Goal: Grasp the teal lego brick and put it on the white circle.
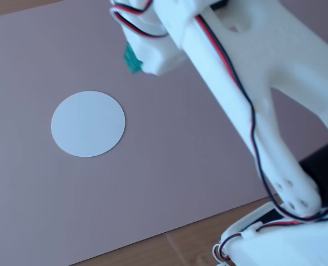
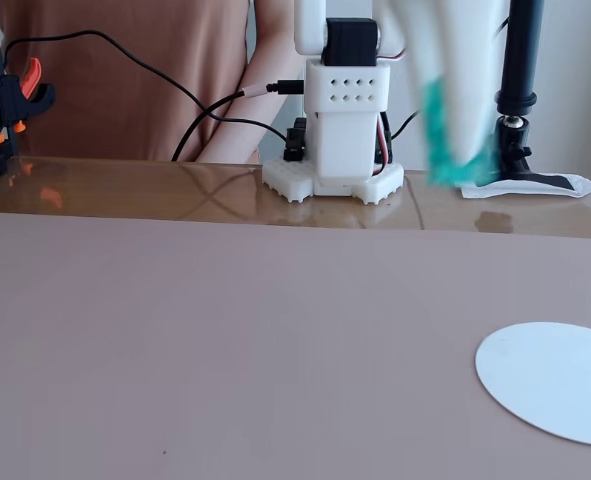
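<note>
a pinkish-brown mat covers a glossy wooden table. the gripper, blurred, hangs high above it, jaws clamped on the teal brick. the white circle lies flat on the mat, well apart from the brick.

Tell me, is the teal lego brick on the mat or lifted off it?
Lifted. In a fixed view the teal lego brick is blurred, high above the mat, in the gripper. The white circle is bare.
</note>
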Robot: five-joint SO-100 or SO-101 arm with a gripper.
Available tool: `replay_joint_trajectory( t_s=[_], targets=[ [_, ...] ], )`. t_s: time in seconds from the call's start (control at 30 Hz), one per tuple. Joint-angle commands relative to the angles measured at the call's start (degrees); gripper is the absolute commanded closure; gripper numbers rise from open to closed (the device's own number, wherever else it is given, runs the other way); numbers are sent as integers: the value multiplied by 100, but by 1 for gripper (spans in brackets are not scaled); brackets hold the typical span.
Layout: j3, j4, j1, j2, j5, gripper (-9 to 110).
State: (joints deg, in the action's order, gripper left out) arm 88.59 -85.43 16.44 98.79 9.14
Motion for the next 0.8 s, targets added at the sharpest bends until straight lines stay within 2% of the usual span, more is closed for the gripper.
replay_joint_trajectory(
  t_s=[0.0, 0.3, 0.77],
  targets=[
    [-1134, -413, 316, -352, 44, 99],
    [-2865, -958, 984, -2531, -360, 99],
    [-3164, -1028, 1397, -4351, -686, 98]
  ],
)
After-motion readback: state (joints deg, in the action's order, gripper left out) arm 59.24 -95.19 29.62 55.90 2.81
